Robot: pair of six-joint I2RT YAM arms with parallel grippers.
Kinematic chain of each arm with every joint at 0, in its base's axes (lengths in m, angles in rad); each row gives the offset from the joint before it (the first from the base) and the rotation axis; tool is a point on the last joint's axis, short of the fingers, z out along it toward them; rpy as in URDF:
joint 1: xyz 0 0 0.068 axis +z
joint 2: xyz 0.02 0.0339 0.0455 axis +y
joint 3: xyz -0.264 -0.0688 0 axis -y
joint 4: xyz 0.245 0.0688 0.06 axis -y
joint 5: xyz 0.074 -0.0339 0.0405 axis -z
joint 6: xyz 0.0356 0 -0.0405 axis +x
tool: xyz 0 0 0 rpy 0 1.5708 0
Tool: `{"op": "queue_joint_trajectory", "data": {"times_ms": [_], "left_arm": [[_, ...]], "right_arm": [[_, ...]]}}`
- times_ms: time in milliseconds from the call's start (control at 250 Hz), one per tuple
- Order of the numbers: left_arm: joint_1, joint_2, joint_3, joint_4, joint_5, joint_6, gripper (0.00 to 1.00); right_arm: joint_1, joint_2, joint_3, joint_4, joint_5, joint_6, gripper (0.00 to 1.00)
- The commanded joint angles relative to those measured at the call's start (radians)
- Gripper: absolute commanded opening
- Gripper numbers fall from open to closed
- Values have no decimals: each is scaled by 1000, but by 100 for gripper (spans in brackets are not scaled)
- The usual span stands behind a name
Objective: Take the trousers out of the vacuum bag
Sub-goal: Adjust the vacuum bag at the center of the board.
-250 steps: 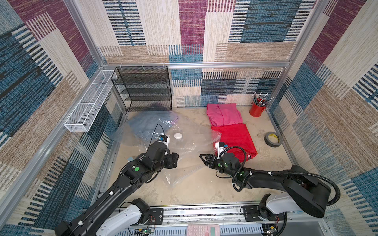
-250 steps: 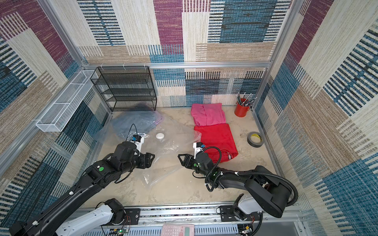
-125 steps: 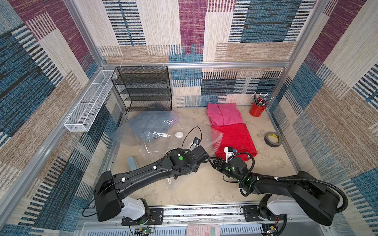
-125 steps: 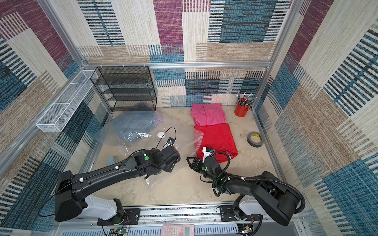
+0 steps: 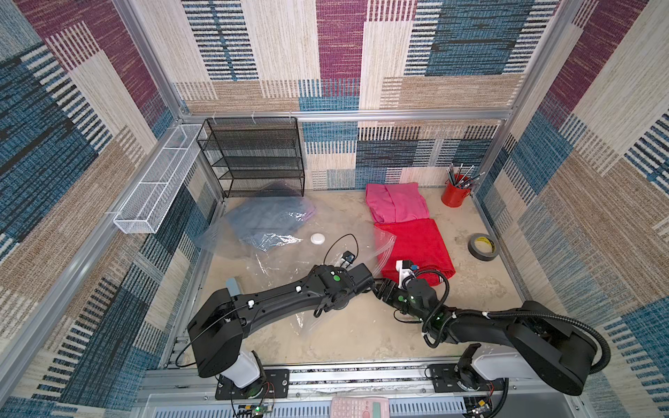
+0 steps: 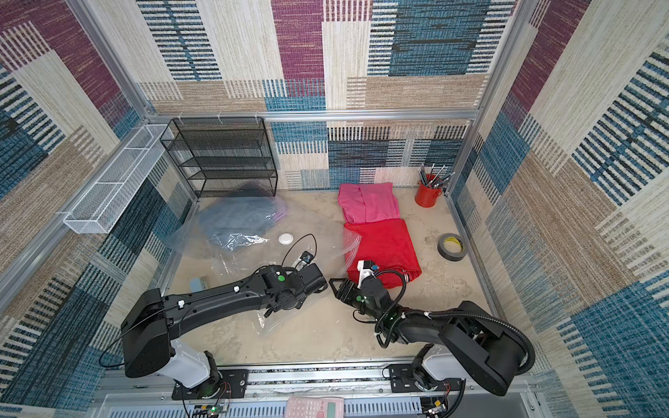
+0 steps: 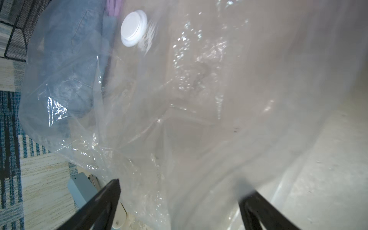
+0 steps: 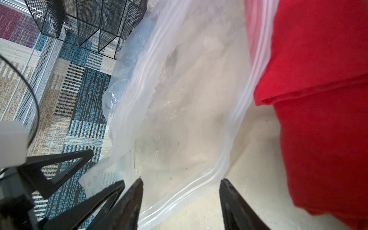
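"Since the pink trousers [image 5: 396, 202] and the red trousers [image 5: 416, 246] already lie flat on the table [image 5: 362, 325], out of the bag, why do both arms meet at one spot?" asks Mira.

"That spot is the open end of the vacuum bag [image 5: 289, 253], I'd say," Tom answers. "The right wrist view shows the zip-seal rim [image 8: 199, 179] curling between the two fingers of the right gripper [image 8: 181, 180], which are spread and pinch nothing. The left gripper [image 7: 179, 189] sits just beside it, jaws wide apart too, with loose film bulging between them but not clamped."

"So neither claw holds anything?"

"Nothing that I can see. My guess is that each is placed to take one lip of the mouth, or one to hold it while the other reaches in."

"And the garments left?"

"The denim trousers [image 5: 268, 220] and a sliver of the lilac trousers [image 7: 112, 9] lie in the bag's closed far end, by the black mesh rack [image 5: 253, 155]. They are well apart from the left gripper: the white valve cap [image 7: 133, 27] sits roughly between claw and denim, with a long empty stretch of crinkled film before it."

"The red pair looks closer."

"It is just beside the right gripper, with its striped cuff [image 6: 407, 279] near the wrist, but outside the bag, so I judge it finished. The two that are out sit to the right, probably to keep the pulling path free."
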Motion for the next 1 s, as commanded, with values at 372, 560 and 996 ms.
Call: {"op": "queue_joint_trajectory", "data": {"times_ms": [372, 560, 996], "left_arm": [[134, -46, -92, 146, 96, -7, 11], [143, -61, -78, 157, 105, -30, 0], [201, -294, -97, 164, 145, -31, 0]], "right_arm": [[1, 18, 65, 24, -84, -58, 64], [32, 79, 140, 67, -165, -64, 65], [127, 361, 364, 236, -175, -28, 62]]}}
